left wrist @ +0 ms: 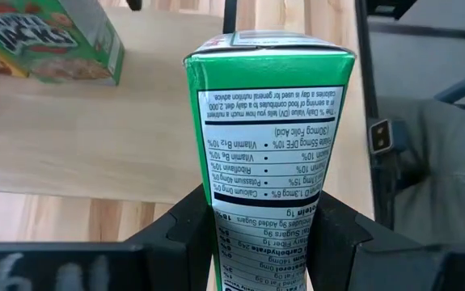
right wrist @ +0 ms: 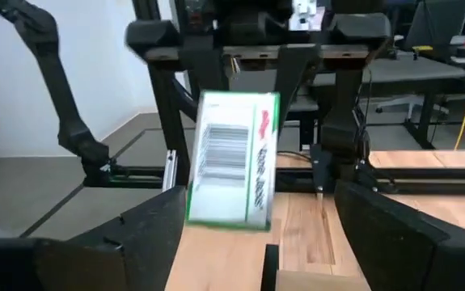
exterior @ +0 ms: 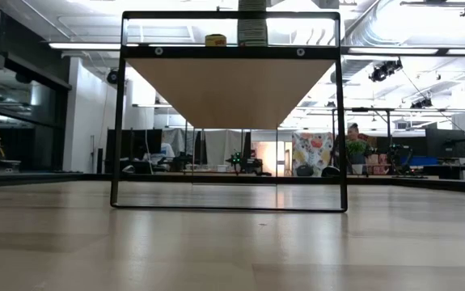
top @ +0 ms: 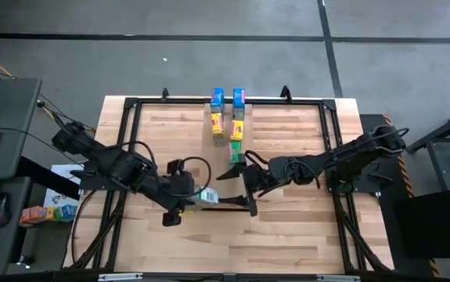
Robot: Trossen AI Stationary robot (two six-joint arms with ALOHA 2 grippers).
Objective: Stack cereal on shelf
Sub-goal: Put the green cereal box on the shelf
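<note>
My left gripper (top: 196, 197) is shut on a green cereal box (left wrist: 268, 121), held up over the middle of the table. My right gripper (right wrist: 256, 234) points level at that box (right wrist: 232, 158) from the table's right. It is open, with its fingers wide apart on either side of the box and clear of it. A second green box (left wrist: 50, 40) stands on the pale shelf board (left wrist: 143, 121). Blue, yellow and green boxes (top: 227, 117) stand together at the shelf's far middle. My left gripper pinches the green box between its two fingers (left wrist: 185, 222), which lie on the two broad faces at one end of the box (left wrist: 252, 230). The fingers slant down from the table's left. The box juts out past the fingertips, nutrition panel showing, lifted clear of everything.
A black metal frame (exterior: 120, 113) carries the shelf board, whose underside (exterior: 228, 89) shows in the low view. Another frame's bars (top: 334, 149) run along both sides of the work area. Bare butcher-block tabletop (top: 209, 243) lies toward the near edge.
</note>
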